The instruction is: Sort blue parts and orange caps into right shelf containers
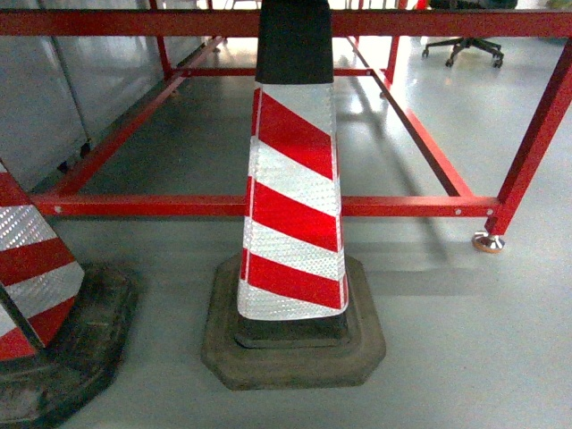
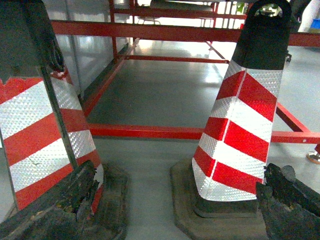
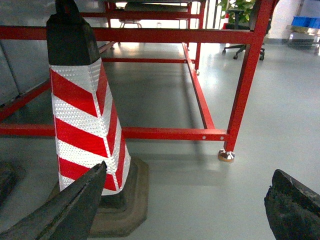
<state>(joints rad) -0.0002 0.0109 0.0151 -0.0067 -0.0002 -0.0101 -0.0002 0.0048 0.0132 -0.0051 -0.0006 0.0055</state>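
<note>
Blue crates (image 3: pixel 305 21) far off, two cones (image 1: pixel 295 179) (image 1: pixel 27 259) near; left gripper (image 2: pixel 180 172), right gripper (image 3: pixel 190 171) gape empty.

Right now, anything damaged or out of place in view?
Yes: the left gripper's fingers look chipped and ragged along their edges. Also, two striped cones, one dead ahead and another at left, stand before the red frame; blue crates far off.

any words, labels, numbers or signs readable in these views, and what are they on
None: no text can be read in any view.
Centre traffic cone: only red and white reflective stripes, no lettering.
Second cone at the left: stripes only.
Red metal frame: plain paint, no label showing.
Left gripper and right gripper: dark fingers, no markings legible.
Blue crates far off: too small to tell.
</note>
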